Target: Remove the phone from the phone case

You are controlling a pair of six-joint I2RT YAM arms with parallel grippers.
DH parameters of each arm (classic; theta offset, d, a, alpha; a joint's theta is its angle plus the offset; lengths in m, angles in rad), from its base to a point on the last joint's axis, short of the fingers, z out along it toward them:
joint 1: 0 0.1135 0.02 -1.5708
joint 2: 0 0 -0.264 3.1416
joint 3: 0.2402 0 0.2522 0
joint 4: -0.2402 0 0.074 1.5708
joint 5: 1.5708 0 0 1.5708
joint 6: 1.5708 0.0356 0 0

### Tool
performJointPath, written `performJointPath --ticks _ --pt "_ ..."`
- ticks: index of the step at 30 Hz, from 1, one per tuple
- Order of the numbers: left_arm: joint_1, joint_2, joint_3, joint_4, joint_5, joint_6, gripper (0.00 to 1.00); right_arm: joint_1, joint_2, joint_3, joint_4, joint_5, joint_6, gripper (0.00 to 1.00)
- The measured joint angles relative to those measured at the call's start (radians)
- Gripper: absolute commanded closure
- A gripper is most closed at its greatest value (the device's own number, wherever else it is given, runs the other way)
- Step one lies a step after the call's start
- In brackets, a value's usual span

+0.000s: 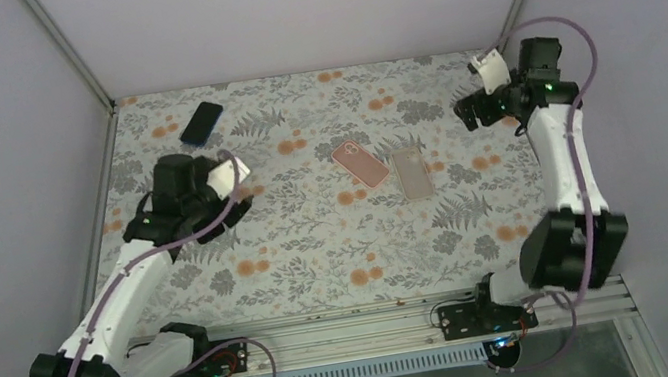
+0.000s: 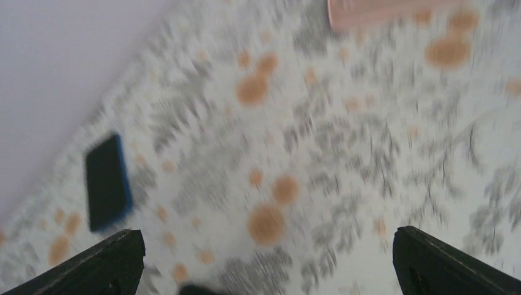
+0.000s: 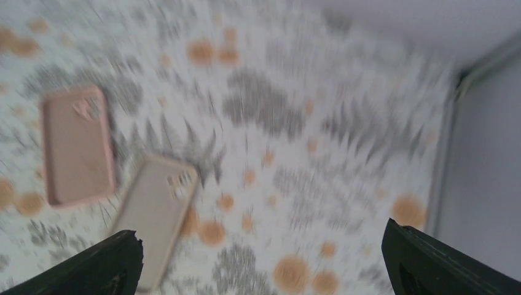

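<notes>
A dark phone in a blue case [image 1: 201, 122] lies flat at the far left of the floral table; it also shows in the left wrist view [image 2: 107, 182]. A pink case [image 1: 360, 163] and a beige case [image 1: 411, 172] lie side by side mid-table, and both show in the right wrist view, the pink case [image 3: 77, 145] and the beige case [image 3: 156, 212]. My left gripper [image 1: 233, 204] is open and empty, above the table between the dark phone and the pink case; its jaws [image 2: 265, 232] stand wide apart. My right gripper [image 1: 472, 113] is open and empty, right of the beige case [image 3: 261, 230].
The table is covered by a floral cloth [image 1: 318, 242]. Grey walls close it in on the left, back and right, with metal corner posts [image 1: 70, 48]. A metal rail [image 1: 371, 319] runs along the near edge.
</notes>
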Motion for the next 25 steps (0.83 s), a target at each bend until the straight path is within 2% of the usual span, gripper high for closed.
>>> performJointPath --ticks 5,8,15,25 --pt "0.048 0.011 0.197 0.006 0.105 -0.071 0.0 0.112 -0.237 -0.011 0.14 -0.037 0.028 0.0" --pt "0.123 0.031 0.266 0.015 0.174 -0.114 0.0 0.125 -0.341 -0.094 0.256 -0.051 0.096 0.0" --pt "0.249 0.018 0.273 0.007 0.285 -0.18 0.0 0.12 -0.481 -0.362 0.454 -0.043 0.231 0.0" --pt "0.408 -0.045 0.248 0.029 0.415 -0.249 0.0 0.12 -0.502 -0.448 0.589 -0.015 0.306 0.0"
